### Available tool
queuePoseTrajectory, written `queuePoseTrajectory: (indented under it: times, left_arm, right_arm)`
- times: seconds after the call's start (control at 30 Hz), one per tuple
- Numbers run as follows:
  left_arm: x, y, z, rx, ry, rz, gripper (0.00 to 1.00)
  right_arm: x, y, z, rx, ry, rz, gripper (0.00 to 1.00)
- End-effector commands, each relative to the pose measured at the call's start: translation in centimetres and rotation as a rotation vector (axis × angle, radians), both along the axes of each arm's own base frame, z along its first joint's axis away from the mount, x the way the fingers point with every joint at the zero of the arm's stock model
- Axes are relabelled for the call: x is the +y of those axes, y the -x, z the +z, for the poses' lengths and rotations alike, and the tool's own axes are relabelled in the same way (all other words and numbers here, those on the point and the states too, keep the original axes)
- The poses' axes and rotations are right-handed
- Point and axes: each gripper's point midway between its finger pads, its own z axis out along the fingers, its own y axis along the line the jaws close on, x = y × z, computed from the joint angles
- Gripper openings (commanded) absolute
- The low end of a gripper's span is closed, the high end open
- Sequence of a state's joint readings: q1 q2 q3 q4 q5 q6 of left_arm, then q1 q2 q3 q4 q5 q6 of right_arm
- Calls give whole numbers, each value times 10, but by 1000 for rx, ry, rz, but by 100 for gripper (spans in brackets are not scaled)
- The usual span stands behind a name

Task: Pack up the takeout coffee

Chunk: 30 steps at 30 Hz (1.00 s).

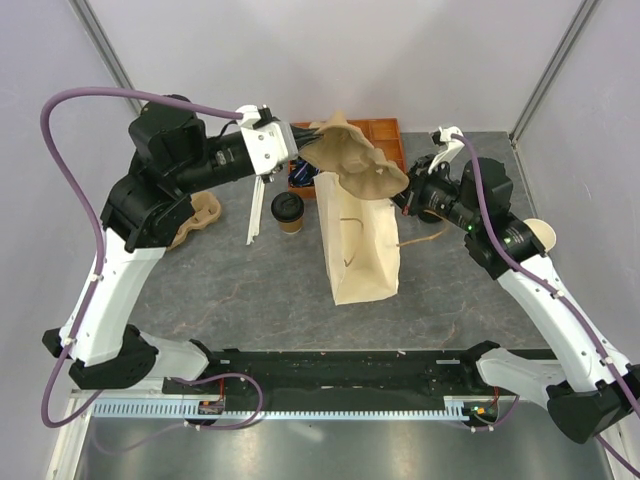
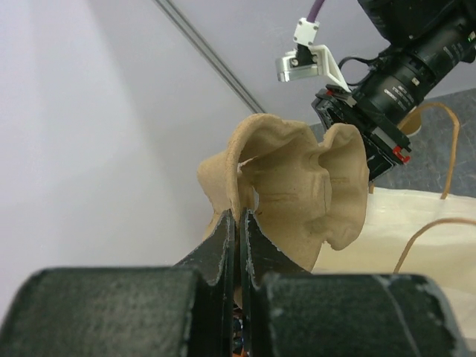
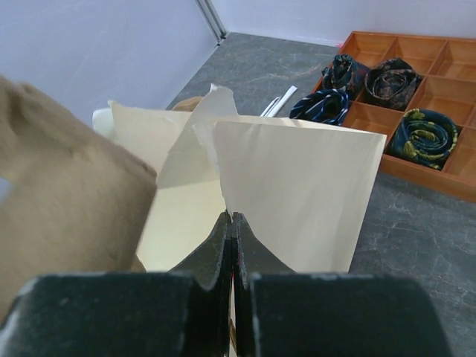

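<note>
The takeout coffee [image 1: 288, 212], a tan cup with a black lid, stands upright on the table left of the paper bag [image 1: 360, 245]. My left gripper [image 1: 305, 150] is shut on the rim of a brown pulp cup carrier [image 1: 355, 165] and holds it above the bag's open mouth. Seen from the left wrist, the left gripper [image 2: 242, 214] pinches the carrier [image 2: 297, 186] by its edge. My right gripper [image 1: 400, 200] is shut on the bag's top edge. From the right wrist, that gripper [image 3: 232, 217] clamps the bag [image 3: 297, 193], with the carrier [image 3: 59, 186] at its left.
A wooden tray [image 1: 385, 130] of rolled ties [image 3: 424, 134] sits at the back behind the bag. Another pulp carrier [image 1: 195, 215] lies at the left under my left arm. A lidless paper cup [image 1: 540, 235] stands at the right edge.
</note>
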<state>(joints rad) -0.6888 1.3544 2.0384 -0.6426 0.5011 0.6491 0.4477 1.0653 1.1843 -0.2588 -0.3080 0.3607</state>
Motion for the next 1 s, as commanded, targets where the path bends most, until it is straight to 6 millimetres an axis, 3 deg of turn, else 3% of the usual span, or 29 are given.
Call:
queuePoseTrajectory:
  times: [0.0, 0.13, 0.43, 0.53, 0.73, 0.97]
  left_arm:
    - [9, 7, -25, -32, -96, 27, 2]
    - [21, 7, -45, -24, -165, 71, 2]
    - [44, 3, -63, -129, -338, 156, 2]
    - [36, 5, -63, -174, -371, 147, 2]
    - [-7, 21, -89, -236, -489, 86, 2]
    - [-27, 19, -108, -239, -554, 173, 2]
  right_arm:
    - [-3, 0, 32, -83, -24, -20, 0]
    - [-7, 3, 36, -104, -21, -25, 0]
    - [0, 7, 35, -107, -32, 10, 0]
    - [3, 9, 36, -104, -42, 23, 0]
    - [4, 13, 40, -98, -63, 6, 0]
    - [-8, 15, 34, -58, -76, -72, 0]
